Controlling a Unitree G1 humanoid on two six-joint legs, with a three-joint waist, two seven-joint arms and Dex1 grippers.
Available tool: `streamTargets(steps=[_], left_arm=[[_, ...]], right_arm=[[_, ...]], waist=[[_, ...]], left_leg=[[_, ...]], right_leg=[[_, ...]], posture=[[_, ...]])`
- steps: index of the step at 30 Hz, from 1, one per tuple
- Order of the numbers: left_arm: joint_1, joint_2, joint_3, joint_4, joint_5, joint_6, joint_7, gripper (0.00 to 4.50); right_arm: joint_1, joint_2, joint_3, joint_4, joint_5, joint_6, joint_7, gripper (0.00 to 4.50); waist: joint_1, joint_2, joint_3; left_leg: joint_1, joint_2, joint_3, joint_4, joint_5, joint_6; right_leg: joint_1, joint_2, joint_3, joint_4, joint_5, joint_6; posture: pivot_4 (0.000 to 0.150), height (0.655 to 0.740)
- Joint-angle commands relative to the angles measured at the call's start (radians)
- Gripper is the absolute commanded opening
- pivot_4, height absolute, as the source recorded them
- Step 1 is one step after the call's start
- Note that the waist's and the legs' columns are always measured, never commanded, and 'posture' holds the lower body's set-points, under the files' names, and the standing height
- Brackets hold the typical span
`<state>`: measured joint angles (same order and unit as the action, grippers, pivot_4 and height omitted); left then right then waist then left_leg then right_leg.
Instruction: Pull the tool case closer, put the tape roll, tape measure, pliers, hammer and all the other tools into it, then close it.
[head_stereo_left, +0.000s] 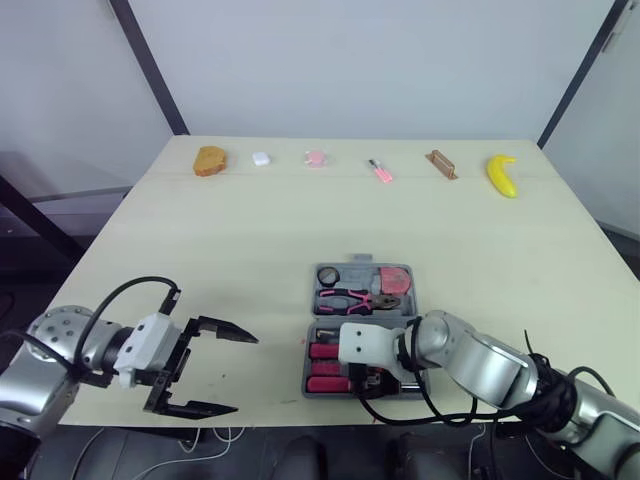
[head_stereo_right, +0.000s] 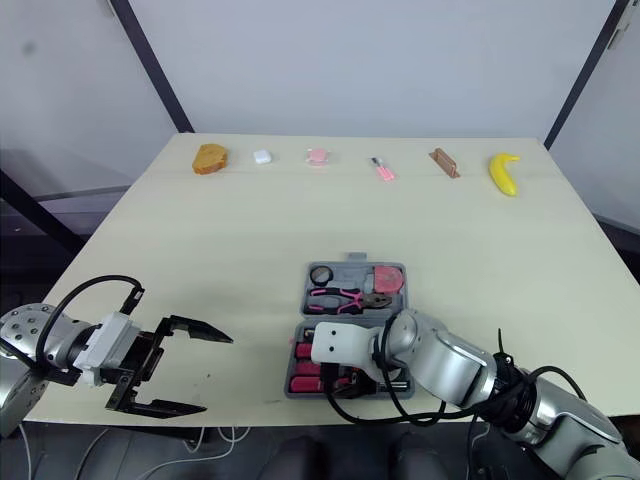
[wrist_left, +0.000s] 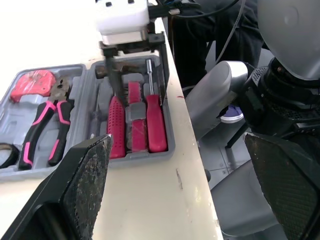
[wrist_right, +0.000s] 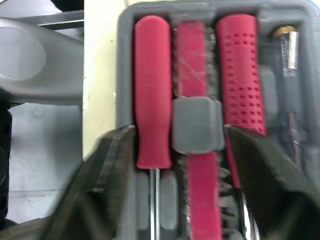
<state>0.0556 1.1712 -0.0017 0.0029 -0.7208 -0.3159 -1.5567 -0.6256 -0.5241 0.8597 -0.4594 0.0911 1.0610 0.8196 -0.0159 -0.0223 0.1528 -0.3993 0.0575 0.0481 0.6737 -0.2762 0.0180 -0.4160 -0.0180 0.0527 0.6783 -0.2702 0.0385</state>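
Right wrist view: the right claw (wrist_right: 177, 135) is spread over the near half of the open tool case (wrist_left: 145, 156).
Fingers: one sits just outside the smooth red screwdriver handle (wrist_right: 152, 90), the other by the dotted red handle (wrist_right: 240, 75).
Pliers (head_stereo_left: 345, 298): just beyond the right claw, in the far half with the tape roll (head_stereo_left: 329, 275) and tape measure (head_stereo_left: 395, 278).
Left claw (head_stereo_left: 245, 374): spread wide at the table (head_stereo_left: 250, 230) edge, with the case well apart on its right.
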Motion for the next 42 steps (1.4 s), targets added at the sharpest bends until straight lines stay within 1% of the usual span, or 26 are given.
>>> streamTargets(steps=[1, 3, 7, 10, 11, 12, 14, 21, 24, 28, 32, 35, 37, 42], left_arm=[[0.001, -0.006, 0.002, 0.003, -0.011, -0.028, -0.058, 4.50], [-0.002, -0.009, -0.001, 0.012, -0.010, -0.033, -0.058, 4.50], [-0.010, -0.014, -0.009, 0.022, -0.011, -0.041, -0.058, 4.50], [-0.018, -0.016, -0.015, 0.029, -0.012, -0.042, -0.058, 4.50], [-0.020, -0.016, -0.015, 0.031, -0.012, -0.042, -0.058, 4.50], [-0.023, -0.017, -0.015, 0.033, -0.013, -0.041, -0.058, 4.50], [-0.027, -0.020, -0.013, 0.036, -0.013, -0.038, -0.058, 4.50], [-0.031, -0.020, -0.007, 0.049, -0.010, -0.034, -0.058, 4.50], [-0.034, -0.030, 0.003, 0.058, -0.004, -0.026, -0.058, 4.50], [-0.047, -0.082, 0.039, 0.066, 0.015, 0.058, -0.006, 4.50], [-0.091, -0.142, 0.049, 0.087, 0.030, 0.189, 0.080, 4.50], [-0.172, -0.221, 0.041, 0.155, 0.074, 0.248, 0.160, 4.50], [-0.214, -0.268, 0.035, 0.206, 0.103, 0.262, 0.199, 4.50], [-0.294, -0.357, 0.022, 0.320, 0.200, 0.244, 0.200, 4.50]], right_arm=[[0.008, -0.011, -0.038, -0.049, 0.028, -0.008, 0.017, 3.03], [0.019, -0.009, -0.076, -0.061, 0.056, -0.015, 0.025, 3.03], [0.079, 0.000, -0.149, -0.049, 0.093, -0.160, 0.040, 3.03], [0.112, -0.006, -0.157, -0.017, 0.075, -0.256, 0.045, 1.86], [0.123, -0.004, -0.160, -0.005, 0.070, -0.276, 0.042, 1.36], [0.135, -0.004, -0.158, 0.012, 0.062, -0.296, 0.039, 1.01], [0.158, -0.011, -0.145, 0.041, 0.045, -0.325, 0.039, 0.03], [0.223, -0.021, -0.109, 0.137, -0.024, -0.389, 0.041, 0.03], [0.243, -0.022, -0.143, 0.128, -0.030, -0.406, 0.035, 0.03], [0.293, 0.033, -0.356, 0.022, 0.127, -0.358, 0.018, 0.03], [0.360, 0.066, -0.541, 0.012, 0.222, -0.373, -0.015, 0.03], [0.438, 0.002, -0.662, 0.069, 0.240, -0.522, 0.047, 0.03], [0.460, -0.057, -0.711, 0.136, 0.225, -0.580, 0.081, 0.03], [0.434, -0.114, -0.755, 0.318, 0.200, -0.693, 0.119, 0.03]], waist=[[0.000, 0.000, 0.000], [0.000, 0.000, 0.000], [0.000, 0.000, 0.000], [0.001, 0.000, 0.000], [0.000, 0.000, 0.000], [0.000, 0.000, 0.000], [0.001, 0.000, 0.000], [0.001, 0.000, 0.000], [0.002, -0.001, 0.000], [0.004, 0.000, 0.000], [0.005, -0.001, 0.000], [0.007, -0.001, 0.000], [0.007, -0.002, 0.000], [-0.002, -0.002, 0.000]], left_leg=[[0.000, 0.000, 0.000, 0.000, 0.000, 0.000], [0.000, 0.000, 0.000, 0.000, 0.000, 0.000], [0.000, 0.000, 0.000, 0.000, 0.000, 0.000], [0.000, 0.000, 0.000, 0.000, 0.000, 0.000], [0.000, 0.000, 0.000, 0.000, 0.000, 0.000], [0.000, 0.000, 0.000, 0.000, 0.000, 0.000], [0.000, 0.000, 0.000, 0.000, 0.000, 0.000], [0.000, 0.000, 0.000, 0.000, 0.000, 0.000], [0.000, 0.000, 0.000, 0.000, 0.000, 0.000], [0.000, 0.000, 0.000, 0.000, 0.000, 0.000], [0.000, 0.000, 0.000, 0.000, 0.000, 0.000], [0.000, -0.001, -0.001, 0.000, 0.000, 0.000], [0.000, -0.001, 0.000, 0.000, 0.000, 0.000], [0.001, -0.001, -0.001, 0.000, 0.000, 0.000]], right_leg=[[0.000, 0.000, 0.000, 0.000, 0.000, 0.000], [0.000, 0.000, 0.000, 0.000, 0.000, 0.000], [0.000, 0.000, 0.000, 0.000, 0.000, 0.000], [0.000, 0.000, 0.000, 0.000, 0.000, 0.000], [0.000, 0.000, 0.000, 0.000, 0.000, 0.000], [0.000, 0.000, 0.000, 0.000, 0.000, 0.000], [0.000, 0.000, 0.000, 0.000, 0.000, 0.000], [0.000, 0.000, 0.000, 0.000, 0.000, 0.000], [0.000, 0.000, 0.000, 0.000, 0.000, 0.000], [0.000, 0.000, 0.000, 0.000, 0.000, 0.000], [0.001, 0.000, 0.000, 0.000, 0.000, 0.000], [0.001, 0.000, 0.000, 0.000, 0.000, 0.000], [0.001, 0.000, 0.000, 0.000, 0.000, 0.001], [0.002, 0.001, 0.001, 0.000, 0.000, 0.001]], posture=[[0.150, 0.7400], [0.150, 0.7400], [0.150, 0.7400], [0.150, 0.7400], [0.150, 0.7400], [0.150, 0.7400], [0.150, 0.7400], [0.150, 0.7400], [0.150, 0.7400], [0.150, 0.7400], [0.150, 0.7400], [0.150, 0.7400], [0.150, 0.7400], [0.150, 0.7400]])
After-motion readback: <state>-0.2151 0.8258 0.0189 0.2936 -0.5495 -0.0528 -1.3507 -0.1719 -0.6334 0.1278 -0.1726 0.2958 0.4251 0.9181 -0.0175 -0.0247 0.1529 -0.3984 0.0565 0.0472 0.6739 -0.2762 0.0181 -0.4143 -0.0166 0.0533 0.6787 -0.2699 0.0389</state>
